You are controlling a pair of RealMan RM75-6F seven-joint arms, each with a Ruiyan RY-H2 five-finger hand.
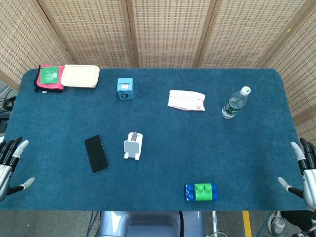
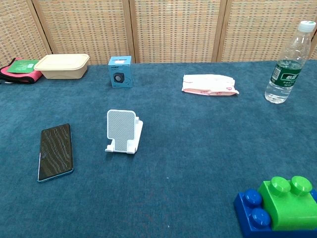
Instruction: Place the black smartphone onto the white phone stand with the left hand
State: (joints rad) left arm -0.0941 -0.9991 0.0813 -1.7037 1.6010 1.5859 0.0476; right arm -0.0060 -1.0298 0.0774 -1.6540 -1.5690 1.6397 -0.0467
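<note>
The black smartphone (image 1: 96, 153) (image 2: 55, 151) lies flat, screen up, on the blue table, left of centre. Just to its right stands the white phone stand (image 1: 132, 145) (image 2: 124, 131), upright with nothing on it. My left hand (image 1: 10, 165) hangs at the table's left edge with its fingers spread, holding nothing, well to the left of the phone. At the right edge my right hand (image 1: 302, 170) is likewise open with nothing in it. Neither hand shows in the chest view.
A small blue box (image 1: 125, 88) (image 2: 120, 72), a pink-white tissue pack (image 1: 186, 100) (image 2: 209, 84) and a water bottle (image 1: 235, 102) (image 2: 287, 62) stand further back. A beige lidded container (image 1: 80, 76) and pink-green item (image 1: 49, 78) sit back left. Blue-green toy bricks (image 1: 201, 191) (image 2: 277, 208) lie front right.
</note>
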